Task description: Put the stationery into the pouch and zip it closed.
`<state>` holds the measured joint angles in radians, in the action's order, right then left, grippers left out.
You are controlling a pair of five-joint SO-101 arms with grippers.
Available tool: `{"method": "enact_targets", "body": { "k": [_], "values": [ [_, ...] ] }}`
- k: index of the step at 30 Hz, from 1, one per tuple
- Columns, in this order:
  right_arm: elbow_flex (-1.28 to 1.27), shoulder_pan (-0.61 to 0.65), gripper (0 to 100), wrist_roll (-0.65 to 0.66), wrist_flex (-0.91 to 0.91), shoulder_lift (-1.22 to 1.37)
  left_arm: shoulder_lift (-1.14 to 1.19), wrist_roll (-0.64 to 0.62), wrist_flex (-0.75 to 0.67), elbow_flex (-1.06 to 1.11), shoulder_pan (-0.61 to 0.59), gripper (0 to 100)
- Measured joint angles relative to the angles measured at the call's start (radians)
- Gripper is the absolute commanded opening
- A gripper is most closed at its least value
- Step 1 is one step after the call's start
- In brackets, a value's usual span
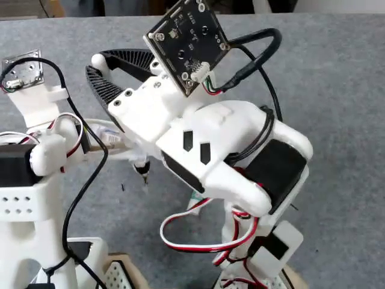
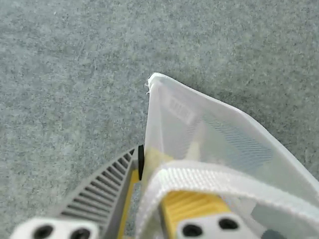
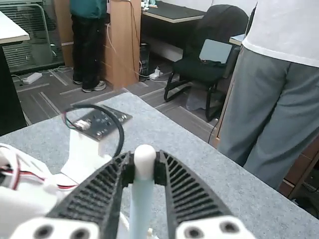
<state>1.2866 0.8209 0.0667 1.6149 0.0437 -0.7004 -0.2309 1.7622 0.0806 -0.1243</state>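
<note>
High view: R gripper [image 1: 96,65] sat raised over the grey table [image 1: 337,72], tips drawn together; couldn't tell from here what they held. L wrist view: I saw L gripper [image 2: 141,167] clamped on the translucent pouch [image 2: 209,134] at its open edge, pouch wall btwn the fingers, just above the table. R wrist view: fingers nearly closed, pinching a pale-blue pen [image 3: 142,204] just below its white end.

High view: overhead, close, down onto the table [image 1: 337,72]. Left wrist: near, downward. Right wrist: level, roomward, sharing the table's far edge.
</note>
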Motion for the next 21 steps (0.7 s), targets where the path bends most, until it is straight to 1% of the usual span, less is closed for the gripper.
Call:
{"method": "enact_targets", "body": {
  "k": [9,17,21],
  "values": [
    [-0.009,0.0,1.1,0.0,0.015,0.038,0.0,0.0,0.0,0.021,0.0,3],
    [-0.095,0.0,1.2,0.0,0.071,0.04,0.0,0.0,0.0,0.021,0.002,3],
    [-0.095,0.002,1.4,0.051,0.091,0.04,0.0,0.0,0.0,0.021,-0.002,3]
  ]
}}
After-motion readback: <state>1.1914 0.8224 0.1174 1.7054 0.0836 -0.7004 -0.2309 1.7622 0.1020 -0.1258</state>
